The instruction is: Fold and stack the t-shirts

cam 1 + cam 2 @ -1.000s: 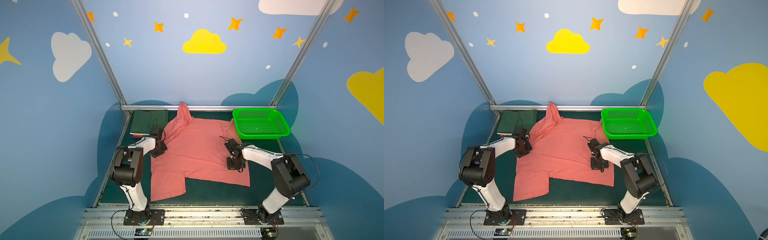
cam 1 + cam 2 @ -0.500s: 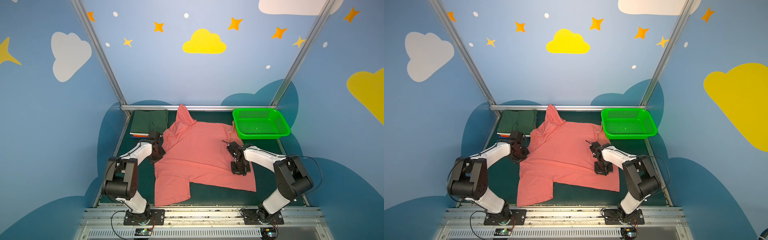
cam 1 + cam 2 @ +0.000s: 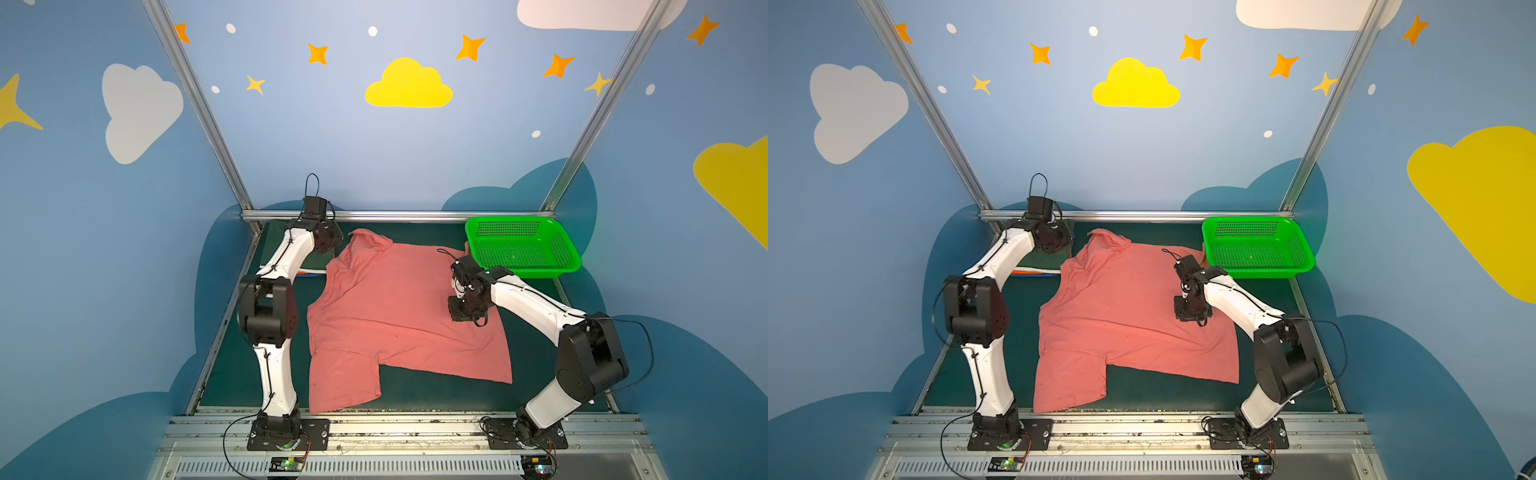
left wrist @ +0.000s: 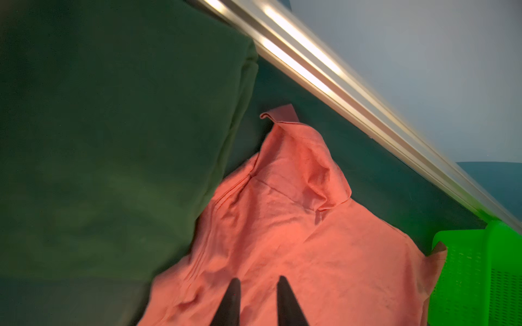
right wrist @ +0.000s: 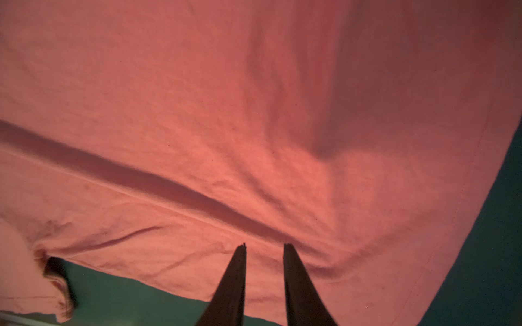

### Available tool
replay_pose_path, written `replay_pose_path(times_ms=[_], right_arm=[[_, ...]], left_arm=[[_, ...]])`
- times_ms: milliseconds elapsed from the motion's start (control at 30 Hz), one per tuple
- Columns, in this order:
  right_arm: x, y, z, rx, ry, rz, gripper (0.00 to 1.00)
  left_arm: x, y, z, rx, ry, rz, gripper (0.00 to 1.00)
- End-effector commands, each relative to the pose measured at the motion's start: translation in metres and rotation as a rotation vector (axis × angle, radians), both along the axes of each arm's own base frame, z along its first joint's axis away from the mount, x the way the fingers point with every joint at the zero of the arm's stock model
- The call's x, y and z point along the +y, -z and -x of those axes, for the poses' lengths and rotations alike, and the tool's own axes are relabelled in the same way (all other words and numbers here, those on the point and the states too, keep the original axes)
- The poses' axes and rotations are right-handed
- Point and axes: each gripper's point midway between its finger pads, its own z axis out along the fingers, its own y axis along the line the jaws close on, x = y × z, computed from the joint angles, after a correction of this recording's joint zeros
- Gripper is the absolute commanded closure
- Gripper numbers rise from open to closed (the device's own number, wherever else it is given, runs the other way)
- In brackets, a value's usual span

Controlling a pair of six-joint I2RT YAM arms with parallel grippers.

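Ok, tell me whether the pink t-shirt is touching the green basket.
Touching. In the left wrist view a corner of the salmon-pink t-shirt laps up against the wall of the green perforated basket, with no gap between.

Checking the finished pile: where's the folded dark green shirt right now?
In both top views the dark green shirt lies folded in the back left corner, right beside the salmon-pink shirt spread across the middle.

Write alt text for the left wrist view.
A salmon-pink shirt lies rumpled on the dark table, the left gripper open over it. A folded dark green shirt lies beside it; a green basket and a metal rail sit beyond.
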Motion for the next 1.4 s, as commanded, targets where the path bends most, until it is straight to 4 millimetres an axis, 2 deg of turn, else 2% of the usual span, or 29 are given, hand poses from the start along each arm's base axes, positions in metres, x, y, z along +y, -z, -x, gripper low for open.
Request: replay_pose_path(times_ms=[0, 133, 300, 367, 533, 667, 800, 933, 1100, 1267, 1367], right_arm=[[0.003, -0.006, 0.009, 0.007, -0.036, -0.034, 0.68], [-0.001, 0.003, 0.013, 0.030, -0.026, -0.036, 0.65], [0.000, 0.012, 0.011, 0.058, -0.013, -0.059, 0.63], [0.000, 0.014, 0.008, 0.064, -0.008, -0.064, 0.62], [0.003, 0.017, -0.001, 0.076, -0.007, -0.073, 0.61], [0.005, 0.020, -0.003, 0.084, -0.005, -0.086, 0.61], [0.004, 0.024, -0.001, 0.097, -0.001, -0.090, 0.61], [0.002, 0.026, 0.002, 0.100, 0.004, -0.093, 0.61], [0.000, 0.027, 0.004, 0.103, 0.014, -0.098, 0.61], [-0.001, 0.027, 0.004, 0.103, 0.019, -0.102, 0.61], [-0.001, 0.027, 0.004, 0.106, 0.017, -0.104, 0.61]], left_arm=[[-0.014, 0.043, 0.005, 0.150, 0.074, 0.019, 0.78], [-0.015, 0.065, -0.020, 0.160, 0.059, 0.006, 0.77], [-0.022, 0.079, -0.042, 0.161, 0.054, 0.014, 0.63], [-0.016, 0.087, -0.044, 0.173, 0.030, -0.044, 0.52], [0.009, 0.110, -0.035, 0.232, -0.052, -0.171, 0.50], [0.016, 0.116, -0.032, 0.230, -0.083, -0.194, 0.46], [0.015, 0.110, -0.039, 0.181, -0.099, -0.152, 0.45], [0.007, 0.092, -0.055, 0.094, -0.076, -0.087, 0.35], [0.008, 0.081, -0.070, 0.048, -0.080, 0.029, 0.35], [0.018, 0.078, -0.077, 0.025, -0.100, 0.050, 0.37], [0.012, 0.079, -0.078, 0.022, -0.074, 0.077, 0.45]])
